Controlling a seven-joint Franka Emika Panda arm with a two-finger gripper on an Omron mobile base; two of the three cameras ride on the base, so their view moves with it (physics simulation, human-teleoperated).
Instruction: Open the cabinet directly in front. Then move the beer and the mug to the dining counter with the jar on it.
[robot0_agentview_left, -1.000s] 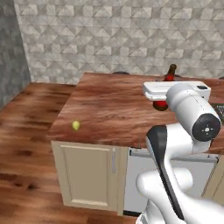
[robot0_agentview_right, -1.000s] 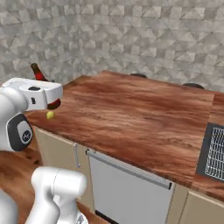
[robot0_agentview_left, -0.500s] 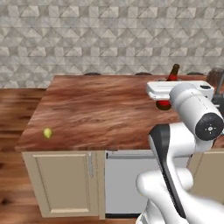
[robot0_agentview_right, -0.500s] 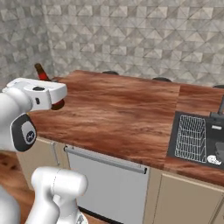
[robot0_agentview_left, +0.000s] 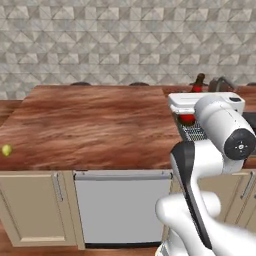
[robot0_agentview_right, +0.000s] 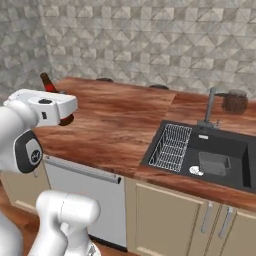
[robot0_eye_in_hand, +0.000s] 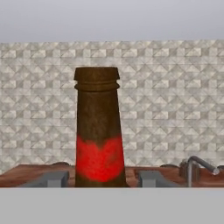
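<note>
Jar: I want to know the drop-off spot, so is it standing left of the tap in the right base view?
No, the jar stands right of the tap, on the counter behind the sink.

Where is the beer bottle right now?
The beer stands upright between the fingertips of the claw, carried in front of the dining counter; its neck pokes up behind the hand in both base views.

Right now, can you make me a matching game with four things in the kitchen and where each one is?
Things:
1. beer
2. jar
3. wire rack
4. small green fruit

Places:
A. near the left edge of the dining counter
B. inside the dark sink
C. between the gripper fingertips
D. behind the tap

Pairs: 1-C, 2-D, 3-B, 4-A
</note>
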